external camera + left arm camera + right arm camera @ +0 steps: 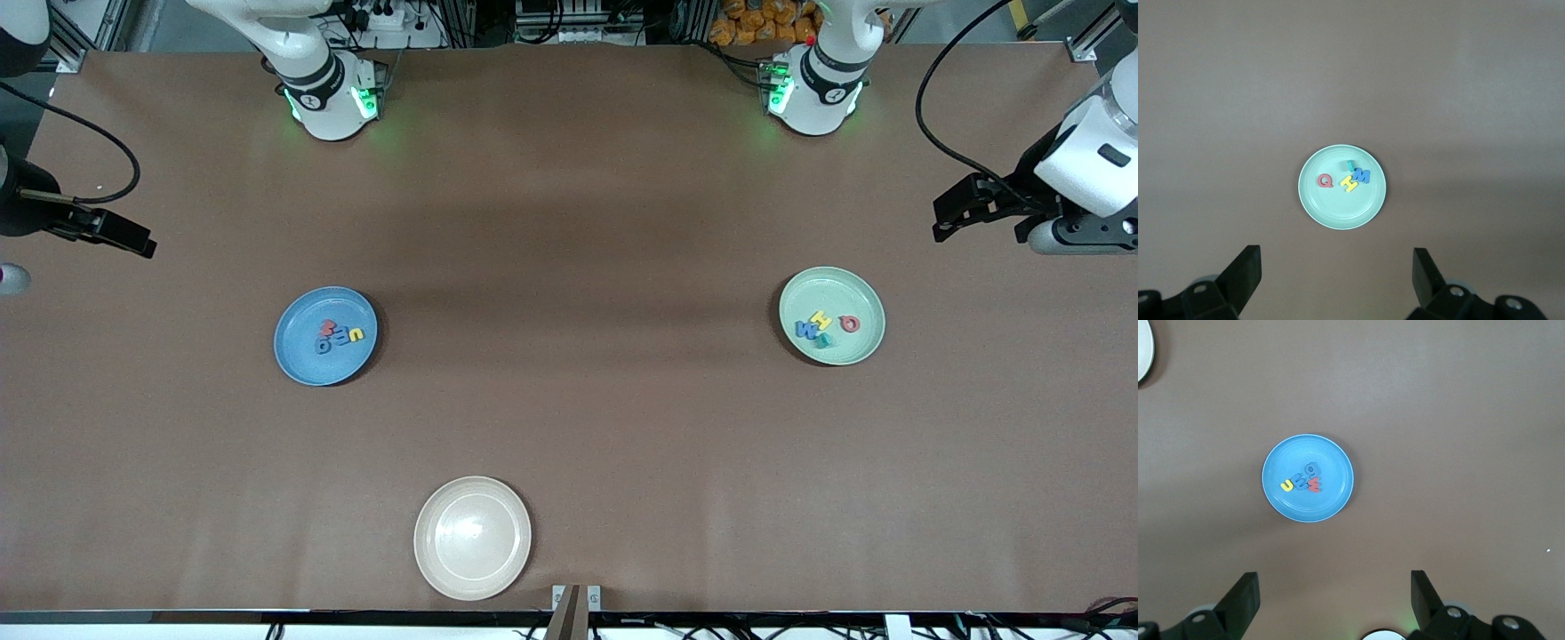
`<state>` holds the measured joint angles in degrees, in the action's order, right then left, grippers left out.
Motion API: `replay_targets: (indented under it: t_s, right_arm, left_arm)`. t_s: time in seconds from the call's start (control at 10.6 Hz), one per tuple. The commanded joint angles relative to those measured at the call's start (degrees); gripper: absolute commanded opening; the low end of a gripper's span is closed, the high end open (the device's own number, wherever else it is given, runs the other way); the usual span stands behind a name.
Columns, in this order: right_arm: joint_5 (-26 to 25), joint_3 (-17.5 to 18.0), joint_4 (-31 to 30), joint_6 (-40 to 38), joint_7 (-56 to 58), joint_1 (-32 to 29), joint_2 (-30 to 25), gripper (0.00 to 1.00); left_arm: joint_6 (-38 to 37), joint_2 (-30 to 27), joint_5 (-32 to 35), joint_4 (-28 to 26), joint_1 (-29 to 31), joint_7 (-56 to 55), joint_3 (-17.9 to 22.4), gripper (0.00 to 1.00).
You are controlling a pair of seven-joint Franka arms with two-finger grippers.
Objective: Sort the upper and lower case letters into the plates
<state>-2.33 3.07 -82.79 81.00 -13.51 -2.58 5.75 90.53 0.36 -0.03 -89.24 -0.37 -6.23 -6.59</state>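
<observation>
The blue plate (302, 357) lies toward the right arm's end of the table and holds several small letters (336, 336) in red, blue and yellow. It also shows in the right wrist view (1305, 508) with its letters (1302, 483). The mint green plate (845, 348) lies toward the left arm's end and holds a red Q (850, 324), a yellow letter, a blue M and a teal letter. In the left wrist view the plate (1331, 208) shows the Q (1325, 180) and M (1363, 177). My left gripper (956, 212) (1337, 257) and right gripper (133, 238) (1335, 581) hang open and empty, high over the table's ends. Both arms wait.
An empty cream-beige plate (472, 578) lies near the table's front edge, nearer to the front camera than both other plates; its edge shows in the right wrist view (1143, 353). The arms' bases (331, 98) (813, 89) stand at the table's back edge.
</observation>
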Motion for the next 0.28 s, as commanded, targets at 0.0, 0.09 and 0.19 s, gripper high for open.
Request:
replay_targets:
  t_s: [0.0,0.09,0.19]
  right_arm:
    - [0.84,0.01,-0.09,-0.40,0.51,0.12,-0.57,1.00]
    - [0.83,-0.08,-0.09,-0.32,0.59,0.12,-0.57,1.00]
    - [0.83,-0.08,-0.09,-0.31,0.68,0.20,-0.65,1.00]
  left_arm:
    - [1.14,-0.01,-1.55,0.12,0.20,0.87,0.00,1.00]
    - [1.14,-0.01,-1.55,0.12,0.20,0.87,0.00,1.00]
    - [1.14,-0.01,-1.55,0.12,0.20,0.87,0.00,1.00]
